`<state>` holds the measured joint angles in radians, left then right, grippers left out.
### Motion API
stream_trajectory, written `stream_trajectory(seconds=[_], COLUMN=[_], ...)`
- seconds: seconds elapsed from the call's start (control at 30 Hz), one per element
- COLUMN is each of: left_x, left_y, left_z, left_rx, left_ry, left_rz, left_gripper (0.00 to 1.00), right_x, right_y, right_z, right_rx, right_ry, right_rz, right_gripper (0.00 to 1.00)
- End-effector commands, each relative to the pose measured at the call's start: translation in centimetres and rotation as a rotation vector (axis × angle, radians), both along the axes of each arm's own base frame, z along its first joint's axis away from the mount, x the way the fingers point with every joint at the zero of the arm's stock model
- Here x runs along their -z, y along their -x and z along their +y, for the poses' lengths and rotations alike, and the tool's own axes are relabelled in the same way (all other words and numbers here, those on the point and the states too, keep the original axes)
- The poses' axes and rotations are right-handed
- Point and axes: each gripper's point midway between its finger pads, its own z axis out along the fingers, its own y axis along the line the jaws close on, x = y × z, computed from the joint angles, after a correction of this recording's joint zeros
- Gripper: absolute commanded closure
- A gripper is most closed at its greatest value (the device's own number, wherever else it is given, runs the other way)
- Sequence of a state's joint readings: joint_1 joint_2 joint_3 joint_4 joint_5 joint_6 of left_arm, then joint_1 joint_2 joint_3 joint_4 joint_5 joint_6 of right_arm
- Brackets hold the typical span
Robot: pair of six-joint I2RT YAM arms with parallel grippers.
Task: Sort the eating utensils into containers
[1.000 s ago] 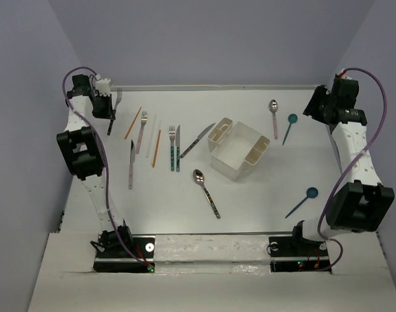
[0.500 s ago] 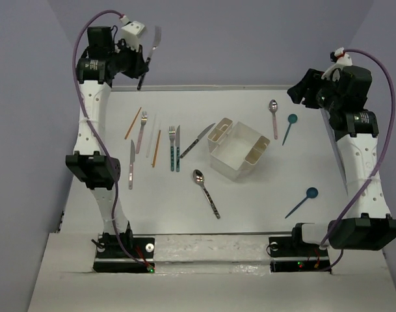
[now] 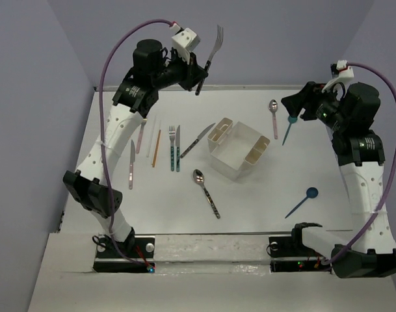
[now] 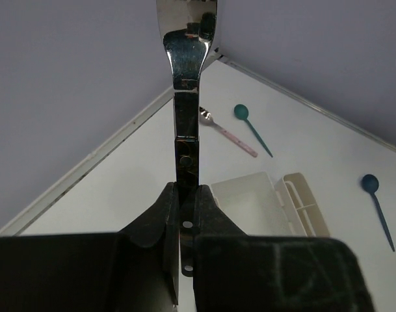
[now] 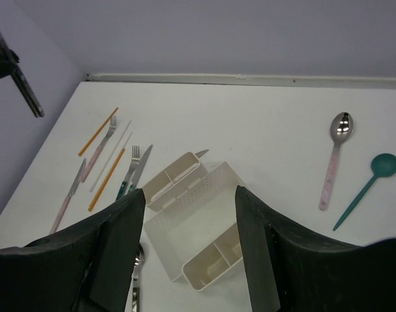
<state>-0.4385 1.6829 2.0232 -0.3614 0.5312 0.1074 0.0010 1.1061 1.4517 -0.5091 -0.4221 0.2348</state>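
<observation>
My left gripper [image 3: 199, 79] is shut on the dark handle of a metal fork [image 3: 214, 44], holding it high over the table's back edge, tines up. In the left wrist view the fork [image 4: 186, 97] rises from between the closed fingers [image 4: 160, 214]. The white caddy [image 3: 227, 167] sits mid-table with nothing in it that I can see. My right gripper [image 3: 294, 104] hovers open and holds nothing, above the back right. In the right wrist view the caddy [image 5: 198, 224] lies below the gap between the fingers [image 5: 119, 247].
Left of the caddy lie orange chopsticks [image 3: 157, 148], a pink fork [image 3: 143, 130], a teal fork [image 3: 172, 146], a pink knife [image 3: 131, 166] and a dark knife [image 3: 198, 140]. A patterned spoon [image 3: 206, 192] lies in front. A pink spoon [image 3: 274, 117] and teal spoons [image 3: 303, 201] lie right.
The left arm has lifted the fork off the far left of the table and swung it up and right. The right arm has risen and reached left.
</observation>
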Motion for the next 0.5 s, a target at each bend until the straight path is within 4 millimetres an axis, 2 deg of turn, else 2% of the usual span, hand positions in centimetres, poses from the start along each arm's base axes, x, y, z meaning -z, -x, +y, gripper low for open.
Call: stream_trajectory(seconds=[0.0, 0.07, 0.1, 0.13, 0.17, 0.2, 0.23, 0.27, 0.3, 0.33, 0.37, 0.43, 0.47], left_x=[-2.3, -1.7, 0.4, -0.4, 1.9, 2.4, 1.4, 3.3, 3.9, 2.8, 4.7, 4.7, 6.0], left_y=[-1.5, -2.3, -2.3, -2.4, -2.6, -2.4, -2.4, -2.6, -2.2, -1.9, -1.9, -1.4, -1.8], left_z=[-2.4, -3.1, -3.9, -4.2, -4.5, -4.8, -4.9, -5.3, -5.8, -6.0, -6.5, -7.1, -7.8], left_rx=[-0.033, -0.051, -0.048, -0.041, -0.037, -0.022, -0.01, 0.003, 0.043, 0.07, 0.092, 0.138, 0.143], left_ry=[0.221, 0.223, 0.199, 0.223, 0.215, 0.224, 0.262, 0.258, 0.265, 0.301, 0.308, 0.345, 0.34], left_rz=[-0.081, -0.136, -0.13, -0.201, -0.189, -0.204, -0.268, -0.256, -0.27, -0.342, -0.327, -0.374, -0.354], left_gripper=[1.0, 1.0, 1.0, 1.0, 1.0, 1.0, 1.0, 1.0, 1.0, 1.0, 1.0, 1.0, 1.0], right_x=[-1.6, -2.0, -1.5, -1.2, -1.0, -0.5, -0.3, -0.1, 0.1, 0.4, 0.6, 0.7, 0.7], right_y=[2.5, 3.8, 4.4, 4.7, 4.9, 5.3, 5.5, 5.6, 5.8, 6.1, 6.1, 6.4, 6.5], right_z=[-0.8, -1.1, -1.3, -1.4, -1.6, -1.7, -1.7, -1.9, -2.0, -2.1, -2.2, -2.3, -2.4], right_rx=[0.041, 0.058, 0.072, 0.079, 0.094, 0.101, 0.106, 0.118, 0.126, 0.131, 0.14, 0.145, 0.151], right_ry=[0.03, 0.037, 0.036, 0.034, 0.031, 0.023, 0.019, 0.018, 0.013, 0.012, 0.011, 0.013, 0.015], right_rz=[-0.108, -0.138, -0.138, -0.137, -0.135, -0.129, -0.128, -0.124, -0.123, -0.121, -0.114, -0.112, -0.111], right_gripper=[0.36, 0.36, 0.36, 0.36, 0.36, 0.36, 0.36, 0.36, 0.36, 0.36, 0.36, 0.36, 0.36])
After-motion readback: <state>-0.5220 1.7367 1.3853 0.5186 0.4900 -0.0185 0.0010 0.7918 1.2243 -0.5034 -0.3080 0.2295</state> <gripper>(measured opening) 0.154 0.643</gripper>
